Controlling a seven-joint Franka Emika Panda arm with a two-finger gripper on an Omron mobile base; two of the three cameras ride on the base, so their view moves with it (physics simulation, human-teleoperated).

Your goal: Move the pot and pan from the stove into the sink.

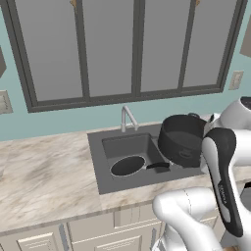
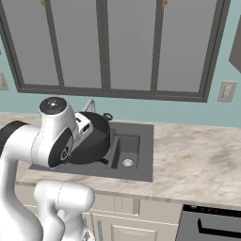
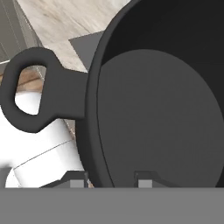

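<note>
Now, gripper (image 3: 111, 180): clamped on the pot's rim, 1 finger either side of the wall.
Pot (image 1: 182, 138): held tilted above the sink's right edge, probably for lowering in.
Pan (image 1: 128, 165): lies in the sink (image 1: 98, 162) by its front edge.
Left base view: shows pan; right base view hides it behind the arm.

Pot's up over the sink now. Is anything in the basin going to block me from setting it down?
Yes. The pan already lies in the sink, taking up the near-left part of the basin, its handle pointing right toward the pot, which the end effector holds tilted over the sink's right side. The back of the basin looks bare.
</note>
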